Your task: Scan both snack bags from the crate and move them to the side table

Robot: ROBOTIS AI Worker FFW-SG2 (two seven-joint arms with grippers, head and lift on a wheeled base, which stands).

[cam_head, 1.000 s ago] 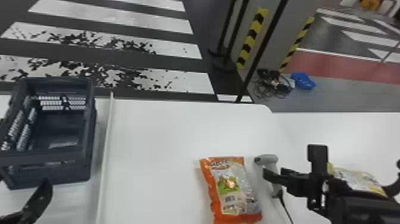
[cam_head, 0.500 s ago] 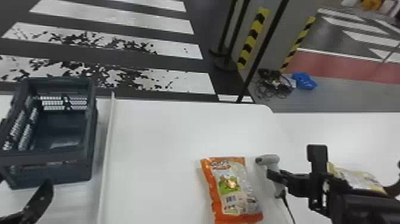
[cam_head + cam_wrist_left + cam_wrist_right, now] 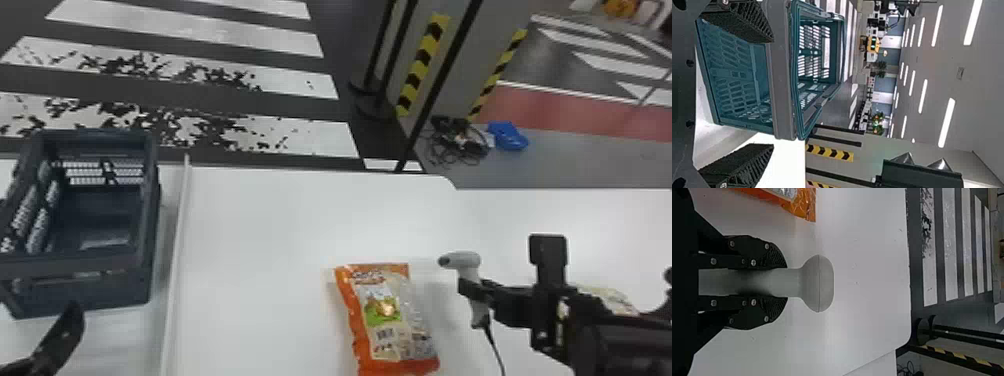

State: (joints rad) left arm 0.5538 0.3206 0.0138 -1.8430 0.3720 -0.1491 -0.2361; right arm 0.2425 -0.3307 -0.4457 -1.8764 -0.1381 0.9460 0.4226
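My right gripper is shut on the handle of the grey scanner, just right of the orange snack bag lying on the table. In the right wrist view the gripper has a finger on each side of the scanner, with a corner of the orange bag nearby. The other snack bag lies farther right, partly behind the right arm. My left gripper is by the near side of the dark crate; in the left wrist view the gripper stands open beside the crate.
A raised white strip runs along the table between crate and orange bag. The scanner's cable trails toward the near edge. Barrier posts and a blue item are on the floor beyond.
The scanner in my right gripper has shifted very slightly to the right of its earlier place and a bit higher. The bags, crate and left gripper look the same.
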